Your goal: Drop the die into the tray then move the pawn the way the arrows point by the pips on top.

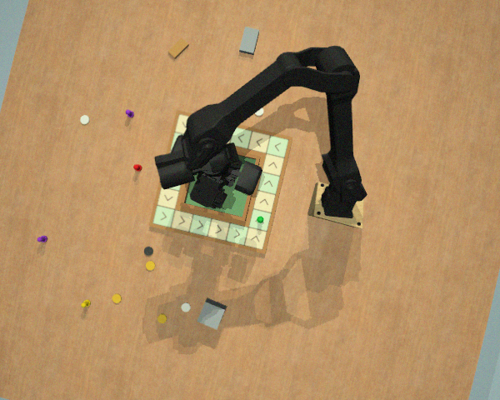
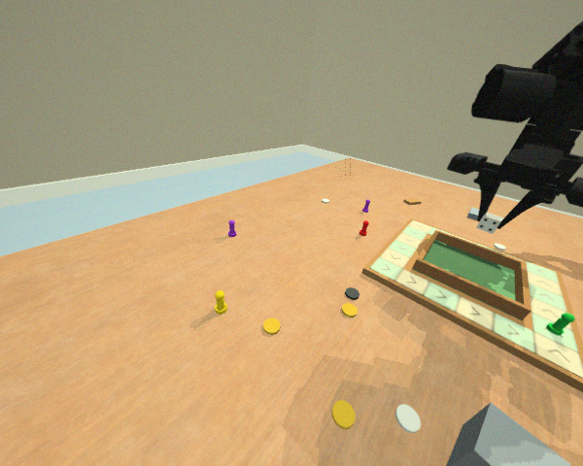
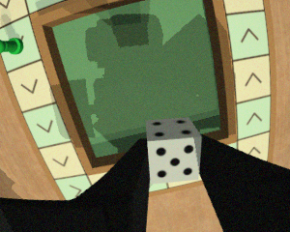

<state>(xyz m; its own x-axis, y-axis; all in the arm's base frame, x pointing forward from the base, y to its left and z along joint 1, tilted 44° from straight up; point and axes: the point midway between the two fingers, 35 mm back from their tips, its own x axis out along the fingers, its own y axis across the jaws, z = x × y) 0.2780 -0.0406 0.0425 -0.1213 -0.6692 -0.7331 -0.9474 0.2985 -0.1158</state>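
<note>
My gripper (image 2: 491,224) (image 3: 170,143) is shut on a white die (image 2: 488,223) (image 3: 174,150) with black pips and holds it high above the board. The board (image 1: 181,222) (image 2: 475,313) (image 3: 251,77) has a ring of cream and pale green arrow squares around a brown-walled tray (image 1: 238,207) (image 2: 462,263) (image 3: 139,72) with a green floor. In the top view my arm covers most of the tray and hides the die. A green pawn (image 1: 259,219) (image 2: 561,322) (image 3: 6,45) stands on a pale green square of the ring near one corner.
A white disc (image 1: 259,112) (image 2: 499,246) lies just outside the board. A red pawn (image 1: 137,167) (image 2: 363,227), two purple pawns, a yellow pawn and several discs are scattered on the table. A grey cube (image 1: 212,314) (image 2: 497,441), a grey block (image 1: 248,40) and a tan block (image 1: 178,47) lie farther off.
</note>
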